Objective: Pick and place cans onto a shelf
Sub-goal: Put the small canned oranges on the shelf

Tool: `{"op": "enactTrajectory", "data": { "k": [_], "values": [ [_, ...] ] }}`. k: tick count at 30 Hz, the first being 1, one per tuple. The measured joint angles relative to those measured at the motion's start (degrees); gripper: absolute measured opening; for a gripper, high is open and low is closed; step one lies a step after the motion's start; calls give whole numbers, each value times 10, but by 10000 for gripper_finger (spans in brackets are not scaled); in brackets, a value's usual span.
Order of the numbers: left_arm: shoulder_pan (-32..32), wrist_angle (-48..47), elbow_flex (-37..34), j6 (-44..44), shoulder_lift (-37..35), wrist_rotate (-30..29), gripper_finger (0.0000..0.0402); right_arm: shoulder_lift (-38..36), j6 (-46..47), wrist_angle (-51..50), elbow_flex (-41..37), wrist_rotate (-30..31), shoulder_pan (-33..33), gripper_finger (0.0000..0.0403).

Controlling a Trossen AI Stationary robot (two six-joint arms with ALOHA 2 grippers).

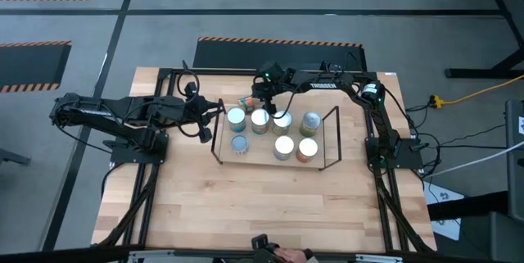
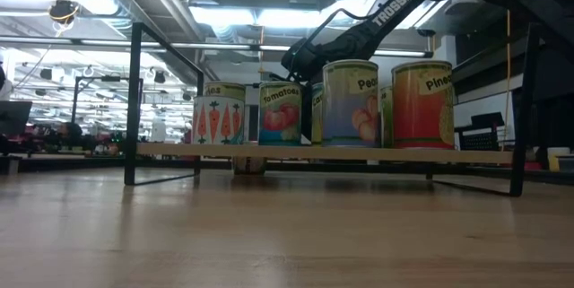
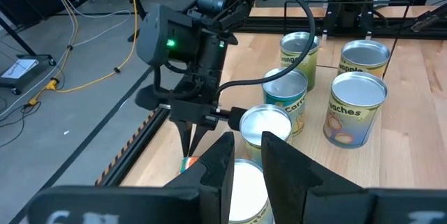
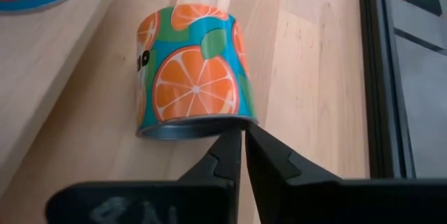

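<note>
The shelf (image 1: 332,136), a wooden board in a black wire frame, carries several upright cans (image 1: 283,146), which also show in the low view (image 2: 350,104). One orange-fruit can (image 4: 192,77) lies on its side on the table behind the shelf (image 1: 246,103). My right gripper (image 4: 242,137) points down with shut fingers at this can's rim, and it also shows in the left wrist view (image 3: 190,137). My left gripper (image 3: 248,151) hovers at the shelf's left end (image 1: 209,120), its fingers a little apart and empty, near a white-topped can (image 3: 265,123). My right gripper's shut fingertips (image 4: 230,147) stand at the rim of the lying can's end (image 4: 202,123), coming from above. I cannot tell whether they touch it. The can lies with its side on the table.
The black table-edge frame (image 1: 164,74) runs along the far and side edges, close behind the lying can. Bare wood lies between the shelf and the near edge (image 1: 270,206). Cables hang beside my right arm (image 1: 385,144).
</note>
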Motion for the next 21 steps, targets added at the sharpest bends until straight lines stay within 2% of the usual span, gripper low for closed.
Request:
{"op": "enactTrajectory", "data": {
  "k": [8,16,21],
  "values": [
    [0,0,0,0,0,0,66,-2,0,-34,0,3,0,26],
    [0,0,0,0,0,0,66,-14,3,-35,1,65,0,26],
    [0,0,0,-3,0,0,66,-14,3,-36,1,67,0,29]
  ]
}}
